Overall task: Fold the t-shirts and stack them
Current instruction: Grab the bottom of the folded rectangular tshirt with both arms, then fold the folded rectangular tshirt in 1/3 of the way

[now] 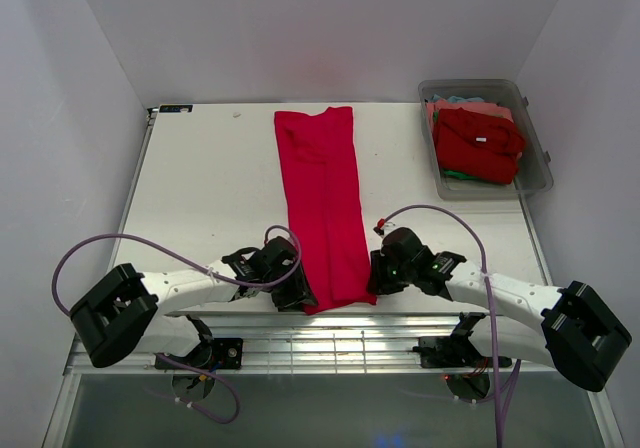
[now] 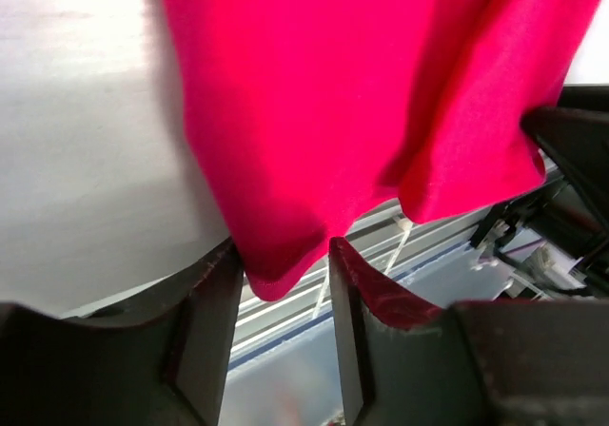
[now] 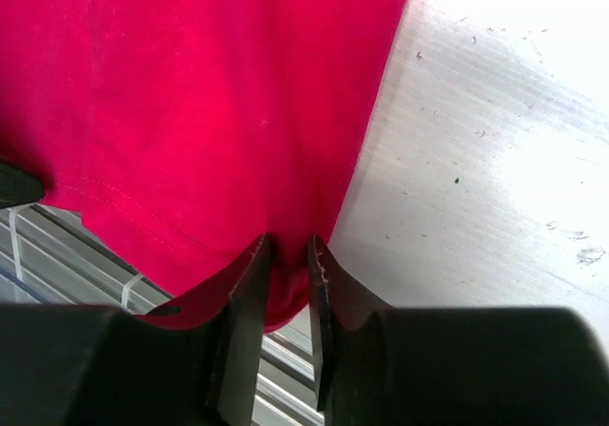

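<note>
Nearest us are the fingers of the left hand [image 2: 283,260]. They stand apart on either side of the near-left corner of the shirt [image 1: 325,208], with the cloth between them but not clamped. The right hand [image 3: 287,247] has its fingers almost together on the near-right corner of the hem. We take it to be gripping the cloth, though the fingers hide the contact itself.

The shirt lies as one long red strip, sides folded in, down the middle of the tabletop [image 1: 210,188] from the far edge to the near one. Its hem droops just over the near edge. A pile [image 1: 478,143] of other shirts, red on top, fills the bin [image 1: 541,158] at the far right corner.

We see the main risk in the uneven hold. If the left hand closes on only the top layer, or slips off the corner, a lift would drag one side and twist the strip. The folded-in sides could also slide open, since nothing pins them. The drooping hem might also catch on the tabletop's edge.

As for writing, a small white tag [image 1: 480,140] shows on the top shirt of the pile, too small for us to read. No brand shows anywhere else.
</note>
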`<state>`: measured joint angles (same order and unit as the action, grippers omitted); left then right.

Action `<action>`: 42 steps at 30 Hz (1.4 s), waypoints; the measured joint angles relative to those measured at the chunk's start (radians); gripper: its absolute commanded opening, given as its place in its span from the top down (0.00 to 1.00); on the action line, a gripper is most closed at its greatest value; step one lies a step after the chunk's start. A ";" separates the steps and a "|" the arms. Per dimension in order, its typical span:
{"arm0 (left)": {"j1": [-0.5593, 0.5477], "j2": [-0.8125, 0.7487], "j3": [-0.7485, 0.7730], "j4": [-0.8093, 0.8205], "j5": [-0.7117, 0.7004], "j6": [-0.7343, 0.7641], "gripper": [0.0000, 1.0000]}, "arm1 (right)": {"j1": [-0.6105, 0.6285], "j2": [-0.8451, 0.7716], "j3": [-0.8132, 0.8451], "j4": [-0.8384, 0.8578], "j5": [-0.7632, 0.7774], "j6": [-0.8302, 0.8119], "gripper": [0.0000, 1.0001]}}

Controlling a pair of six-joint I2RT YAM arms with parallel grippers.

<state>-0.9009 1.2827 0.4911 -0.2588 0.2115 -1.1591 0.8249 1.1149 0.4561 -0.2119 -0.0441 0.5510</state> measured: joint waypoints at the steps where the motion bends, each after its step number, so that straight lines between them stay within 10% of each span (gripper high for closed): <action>1: -0.002 0.000 0.001 -0.011 -0.006 0.002 0.51 | 0.000 0.000 -0.002 0.002 -0.002 0.003 0.74; 10: -0.008 0.005 0.015 -0.079 -0.039 0.033 1.00 | 0.000 0.000 -0.015 0.002 -0.032 0.013 0.92; 26: -0.044 -0.086 0.129 -0.311 -0.096 0.099 1.00 | 0.021 -0.113 0.013 -0.206 -0.115 0.017 0.92; 42: -0.029 -0.057 0.303 -0.328 -0.281 0.132 1.00 | 0.022 0.245 0.356 -0.212 -0.067 -0.046 0.92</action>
<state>-0.9295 1.2255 0.7944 -0.5869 -0.0692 -1.0271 0.8467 1.3602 0.8120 -0.4244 -0.1108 0.5053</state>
